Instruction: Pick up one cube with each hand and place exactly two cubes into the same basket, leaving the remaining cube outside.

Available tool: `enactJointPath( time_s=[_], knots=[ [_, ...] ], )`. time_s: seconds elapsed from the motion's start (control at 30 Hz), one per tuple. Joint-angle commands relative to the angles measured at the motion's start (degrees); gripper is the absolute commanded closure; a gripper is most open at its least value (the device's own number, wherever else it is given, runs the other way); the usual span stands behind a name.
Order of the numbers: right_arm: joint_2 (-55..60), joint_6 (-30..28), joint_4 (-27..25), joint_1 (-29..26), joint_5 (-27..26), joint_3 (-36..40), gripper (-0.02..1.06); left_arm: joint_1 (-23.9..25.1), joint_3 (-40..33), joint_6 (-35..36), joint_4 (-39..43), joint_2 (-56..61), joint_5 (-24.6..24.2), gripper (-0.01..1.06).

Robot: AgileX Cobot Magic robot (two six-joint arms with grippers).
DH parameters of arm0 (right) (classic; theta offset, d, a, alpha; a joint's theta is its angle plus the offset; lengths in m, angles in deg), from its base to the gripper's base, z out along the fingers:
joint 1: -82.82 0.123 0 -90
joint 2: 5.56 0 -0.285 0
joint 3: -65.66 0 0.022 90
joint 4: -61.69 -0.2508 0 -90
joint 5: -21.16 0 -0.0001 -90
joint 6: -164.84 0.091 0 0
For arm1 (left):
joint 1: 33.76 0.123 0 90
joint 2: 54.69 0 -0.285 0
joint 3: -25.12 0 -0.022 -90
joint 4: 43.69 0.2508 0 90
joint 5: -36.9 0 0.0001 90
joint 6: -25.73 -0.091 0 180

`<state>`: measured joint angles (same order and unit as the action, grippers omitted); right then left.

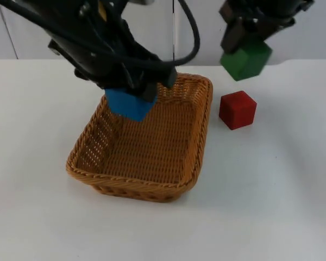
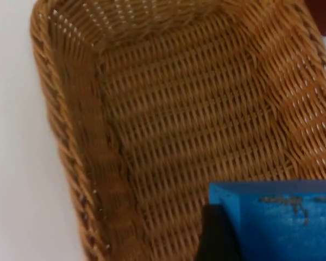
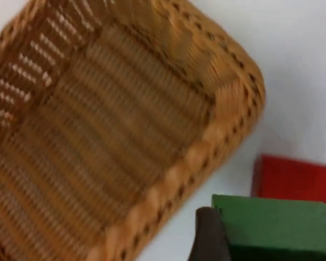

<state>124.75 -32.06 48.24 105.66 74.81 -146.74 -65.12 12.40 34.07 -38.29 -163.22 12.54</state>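
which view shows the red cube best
The top view: the red cube sits whole on the table beside the basket. The right wrist view shows it partly hidden behind the green cube; the left wrist view catches only a red sliver.

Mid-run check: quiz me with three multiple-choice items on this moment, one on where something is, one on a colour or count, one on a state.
1. Where is the red cube?
A. inside the basket
B. on the table beside the basket's right rim
C. in the right hand

2. How many cubes lie in the basket?
A. none
B. one
C. two

3. What is the left hand doing?
A. waiting open off to the side
B. pressing on the table
C. holding the blue cube above the basket

Answers:
1. B: the top view shows the red cube resting on the white table, outside the wicker rim.
2. A: the left wrist view shows bare weave on the basket floor.
3. C: the blue cube hangs over the basket interior, while the right hand carries the green cube up beyond the basket's far right corner.
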Motion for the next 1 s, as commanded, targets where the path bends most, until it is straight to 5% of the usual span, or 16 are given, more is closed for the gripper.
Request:
enactJointPath(
  time_s=[0.0, 0.37, 0.6, 0.97],
  knots=[
    [1.91, -0.99, -0.38, 1.60, -0.06, -3.61, 1.05, 0.11, -0.22, 0.56, -1.03, -1.30, 2.71, 1.05],
    [11.23, -2.20, -0.34, 5.77, -3.22, -13.30, 1.05, 0.11, -0.31, 0.60, -1.36, -7.14, 5.86, 1.05],
    [14.12, -2.20, -1.20, 6.65, -7.36, -16.60, 1.05, 0.42, -7.79, 1.54, -1.36, -7.88, 17.73, 1.05],
    [16.63, -2.58, -1.27, 8.69, -12.31, -16.60, 1.05, 2.82, -10.01, 1.54, -0.69, -9.85, 21.87, 1.05]
  ],
)
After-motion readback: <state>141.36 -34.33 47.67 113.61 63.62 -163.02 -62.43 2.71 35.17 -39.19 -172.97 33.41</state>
